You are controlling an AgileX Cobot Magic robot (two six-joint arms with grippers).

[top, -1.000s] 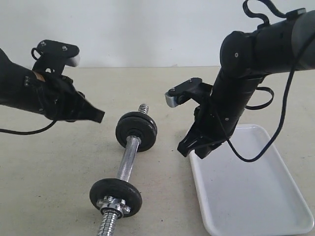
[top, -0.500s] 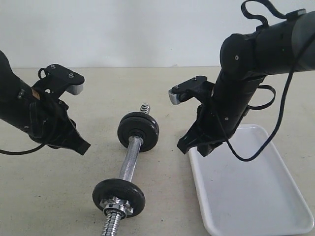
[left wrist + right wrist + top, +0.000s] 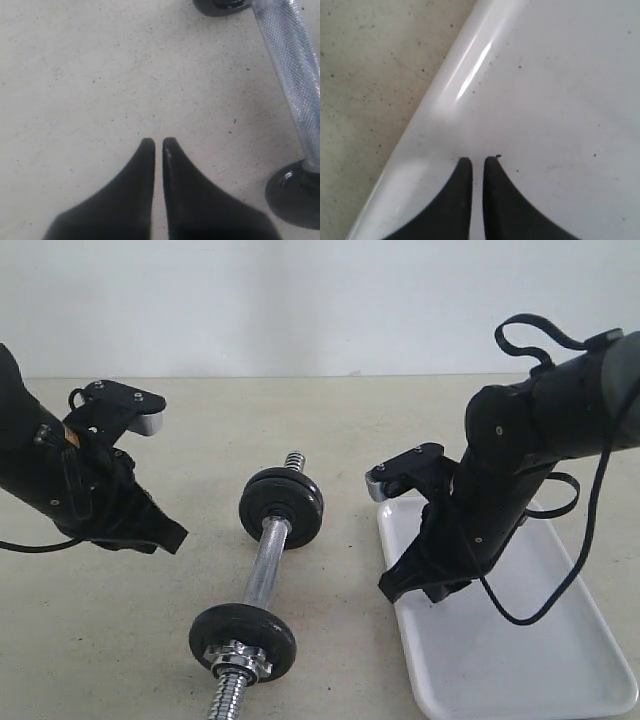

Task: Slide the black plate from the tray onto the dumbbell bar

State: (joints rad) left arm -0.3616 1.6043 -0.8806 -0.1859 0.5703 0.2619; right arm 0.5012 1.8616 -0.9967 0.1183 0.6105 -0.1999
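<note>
Chrome dumbbell bar (image 3: 260, 565), knurled mid, threaded ends, lies on table (image 3: 100, 640) btwn arms. Matte round discs on it: far black plates (image 3: 281, 505) stacked as a pair, near black plate (image 3: 243, 638) by silver nut (image 3: 238, 658). White glossy tray (image 3: 560, 670) to its right. L gripper (image 3: 174, 537) & R gripper (image 3: 392, 590): jaws pressed together, empty; R hangs over tray by its rim.

The long chrome dumbbell bar (image 3: 262, 560) was cut off by the bottom edge of the exterior view, so its near threaded end was not seen whole. The black right arm (image 3: 520, 460) hid part of the rim of the white glossy tray (image 3: 520, 660) on the bar's side. In the left wrist view the matte-black round discs (image 3: 292, 197) were only partly in the frame.
</note>
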